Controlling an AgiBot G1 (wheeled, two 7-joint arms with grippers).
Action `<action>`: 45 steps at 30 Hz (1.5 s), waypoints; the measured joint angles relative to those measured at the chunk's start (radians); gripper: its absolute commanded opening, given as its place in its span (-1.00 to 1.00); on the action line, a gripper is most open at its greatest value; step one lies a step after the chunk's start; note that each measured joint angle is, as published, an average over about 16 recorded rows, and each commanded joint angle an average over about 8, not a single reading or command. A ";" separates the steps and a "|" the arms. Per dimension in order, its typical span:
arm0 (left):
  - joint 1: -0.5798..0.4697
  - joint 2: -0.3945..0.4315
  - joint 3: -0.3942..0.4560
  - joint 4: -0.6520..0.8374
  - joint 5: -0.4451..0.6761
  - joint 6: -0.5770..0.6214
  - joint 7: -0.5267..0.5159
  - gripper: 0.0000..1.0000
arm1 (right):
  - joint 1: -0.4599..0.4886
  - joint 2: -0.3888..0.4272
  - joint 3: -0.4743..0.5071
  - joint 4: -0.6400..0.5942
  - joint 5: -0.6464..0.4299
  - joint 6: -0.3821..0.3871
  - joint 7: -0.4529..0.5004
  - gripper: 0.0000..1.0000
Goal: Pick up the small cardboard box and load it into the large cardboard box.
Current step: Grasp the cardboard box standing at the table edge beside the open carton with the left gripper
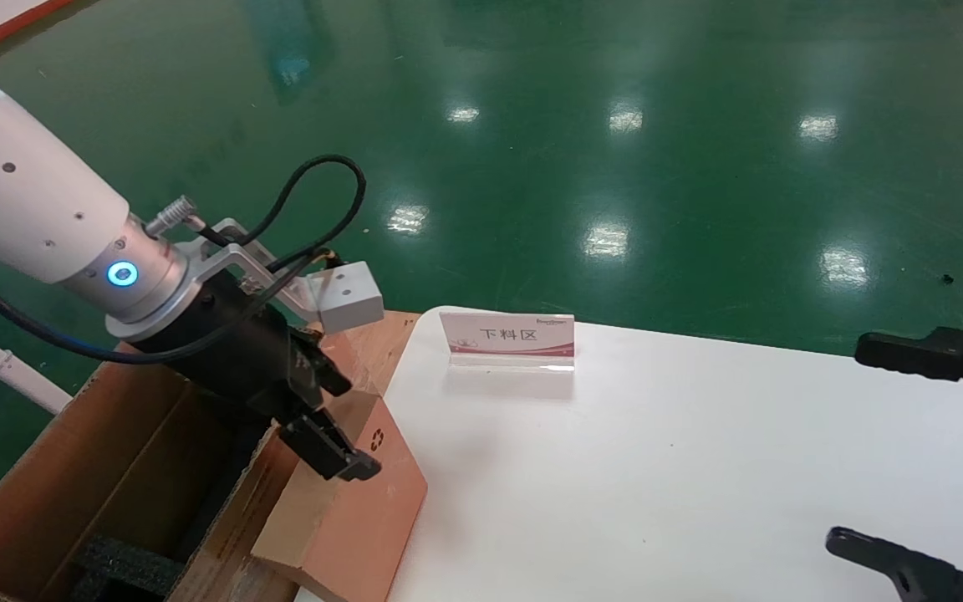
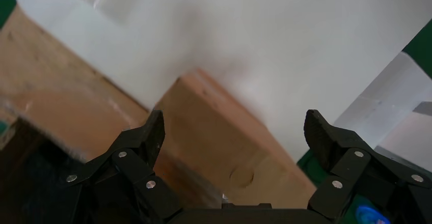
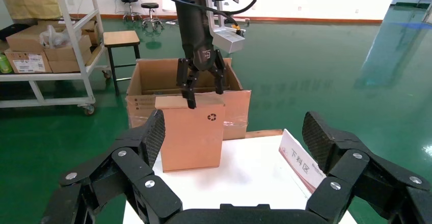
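head view: one small cardboard box (image 1: pixel 364 510), pinkish-brown, stands on its edge at the left margin of the white table (image 1: pixel 699 468), one black recycling mark on its face. it is just beside the rim of the one large cardboard box (image 1: pixel 97 468); i cannot tell whether the two touch. black foam (image 1: pixel 126 564) shows inside the large box. the left gripper (image 1: pixel 327 422) hangs over the small box's upper edge; in the right wrist view its fingers (image 3: pixel 189 84) are spread apart, one tip at the box's top edge, nothing clamped between them. left wrist view shows one round punched hole (image 2: pixel 240 175) in the small box. one placard (image 1: pixel 506 339) with printed characters stands on the table farther back. the right gripper (image 1: pixel 908 451) is parked at the table's right side, well apart from both boxes, its two fingers splayed wide and empty. green floor (image 1: pixel 615 125) surrounds the table.
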 measured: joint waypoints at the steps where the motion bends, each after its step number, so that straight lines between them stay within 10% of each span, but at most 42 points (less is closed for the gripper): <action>1: -0.018 0.003 0.027 0.000 -0.004 0.000 -0.011 1.00 | 0.000 0.000 0.000 0.000 0.000 0.000 0.000 1.00; 19: -0.222 0.064 0.402 0.001 -0.119 -0.022 -0.137 1.00 | 0.000 0.001 -0.001 0.000 0.001 0.001 -0.001 1.00; 45: -0.275 0.085 0.536 0.000 -0.215 -0.058 -0.155 1.00 | 0.001 0.001 -0.003 0.000 0.002 0.001 -0.002 1.00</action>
